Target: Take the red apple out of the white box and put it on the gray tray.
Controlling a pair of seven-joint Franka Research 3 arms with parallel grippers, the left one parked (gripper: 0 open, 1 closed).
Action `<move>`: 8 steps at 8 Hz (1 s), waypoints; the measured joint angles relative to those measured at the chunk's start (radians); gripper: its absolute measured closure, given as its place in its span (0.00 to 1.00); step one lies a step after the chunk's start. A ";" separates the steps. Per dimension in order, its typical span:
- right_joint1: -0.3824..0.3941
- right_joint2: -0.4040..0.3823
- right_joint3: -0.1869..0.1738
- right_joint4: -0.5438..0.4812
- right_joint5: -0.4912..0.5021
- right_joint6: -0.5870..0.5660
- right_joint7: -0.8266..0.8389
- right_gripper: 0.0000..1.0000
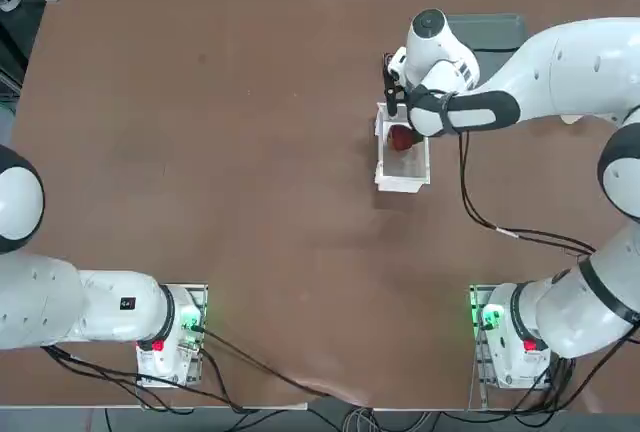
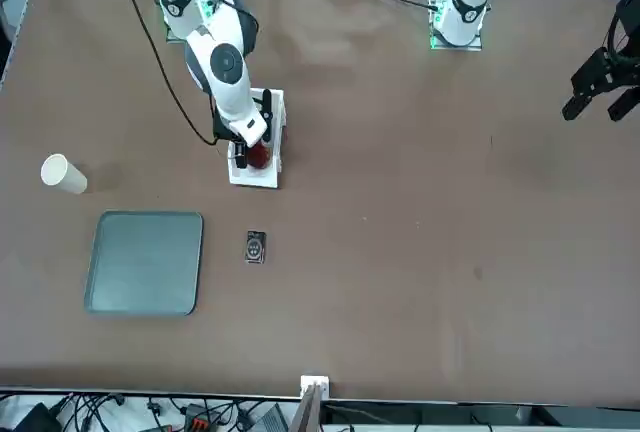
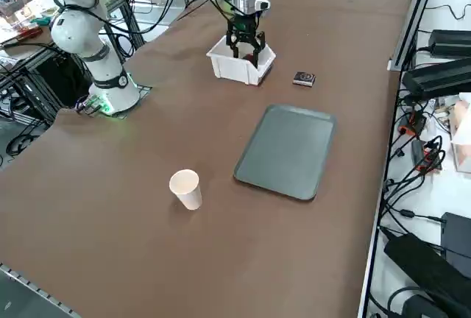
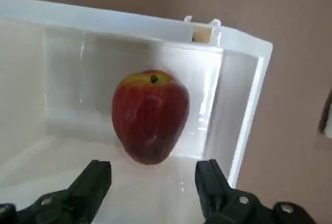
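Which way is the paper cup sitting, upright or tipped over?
Upright: the paper cup shows its round opening facing up, standing on the table beside the gray tray.

A white cup stands on the desk's right side. Left of it and farther lies a small dark block.

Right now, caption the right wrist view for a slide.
Open right pincer above the white box, red apple inside, ungrasped.

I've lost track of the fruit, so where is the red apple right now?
In the right wrist view, the apple lies inside the white box, just ahead of the right end effector's open fingers.
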 joint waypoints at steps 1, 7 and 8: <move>0.000 0.006 0.001 0.000 0.000 0.007 0.000 0.01; 0.001 0.061 0.004 -0.001 0.000 0.062 0.001 0.01; 0.004 0.066 0.004 -0.001 0.000 0.062 0.004 0.01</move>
